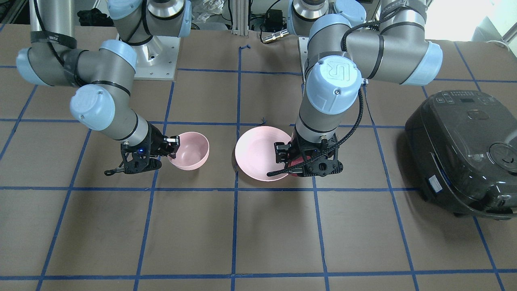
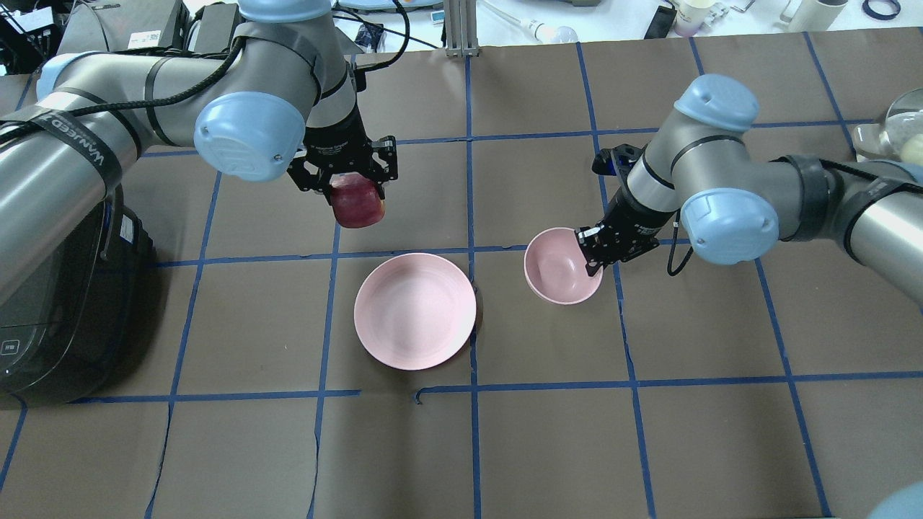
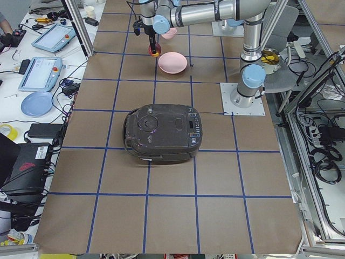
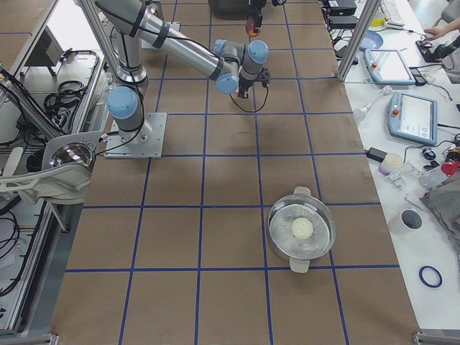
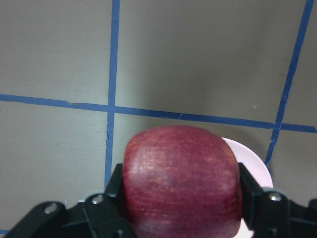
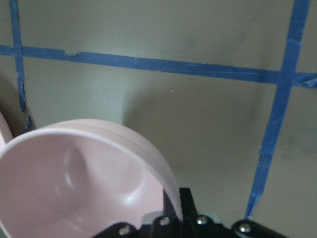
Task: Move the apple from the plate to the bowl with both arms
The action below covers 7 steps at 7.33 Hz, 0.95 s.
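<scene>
Overhead exterior shows the left claw point(image 2: 355, 189) clenched on the apple point(image 2: 357, 204), raised off the counter by the plate's point(image 2: 414, 311) left edge, presumably for carrying right. The right claw point(image 2: 590, 252) pinches the bowl's point(image 2: 559, 267) rim, likely to steady it. The front-facing view mostly hides the apple, but the left wrist view shows it wedged between both fingers.

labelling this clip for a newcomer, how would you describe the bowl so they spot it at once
On the brown table gridded with blue tape, two pale pink dishes are near the middle. The bowl is the one on the robot's right, its rim pinched by the right gripper. It is smaller and deeper than the wide, shallow plate beside it.
</scene>
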Tool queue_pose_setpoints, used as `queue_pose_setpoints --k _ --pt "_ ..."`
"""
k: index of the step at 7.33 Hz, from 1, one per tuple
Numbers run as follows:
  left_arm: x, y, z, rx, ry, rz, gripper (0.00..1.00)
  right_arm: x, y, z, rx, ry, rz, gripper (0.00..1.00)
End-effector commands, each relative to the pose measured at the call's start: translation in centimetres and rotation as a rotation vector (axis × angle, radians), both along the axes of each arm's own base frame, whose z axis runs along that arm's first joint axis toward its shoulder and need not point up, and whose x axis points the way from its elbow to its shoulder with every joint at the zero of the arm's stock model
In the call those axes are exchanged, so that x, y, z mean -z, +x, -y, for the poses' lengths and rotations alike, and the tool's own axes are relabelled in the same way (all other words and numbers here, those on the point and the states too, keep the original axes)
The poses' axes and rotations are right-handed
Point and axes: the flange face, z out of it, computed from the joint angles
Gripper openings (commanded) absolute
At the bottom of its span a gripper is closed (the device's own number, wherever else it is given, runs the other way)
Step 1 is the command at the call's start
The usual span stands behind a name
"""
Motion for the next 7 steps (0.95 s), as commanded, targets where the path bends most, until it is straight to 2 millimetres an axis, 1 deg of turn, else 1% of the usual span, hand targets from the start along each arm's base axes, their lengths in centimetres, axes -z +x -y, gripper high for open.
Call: queue_pose_setpoints --k 1,3,4,5,6,7 --pt "0.5 -0.1 0.1 0.0 0.007 -0.005 0.0 2.1 0.6 -1.4 0.072 0.037 -0.015 0.0" --pt "0.7 -0.5 0.0 -0.016 0.008 -0.005 0.0 2.3 0.7 -1.6 0.077 0.047 -0.016 0.0" --pt "0.5 -1.7 -0.6 -0.081 0.007 0.0 0.0 2.3 0.7 -1.5 0.079 0.044 -0.016 0.38" --pt "0.3 -3.9 -1.3 -0.12 -0.004 0.002 0.0 2.1 0.6 -1.4 0.08 0.037 -0.018 0.73" --pt "-0.1 -6.0 -2.3 -0.178 -0.01 -0.008 0.0 0.9 0.6 -0.8 0.083 0.005 -0.017 1.0" --pt "-0.5 -7.7 -3.1 -0.273 -0.005 -0.041 0.0 -1.2 0.2 0.8 0.081 -0.055 -0.042 1.0"
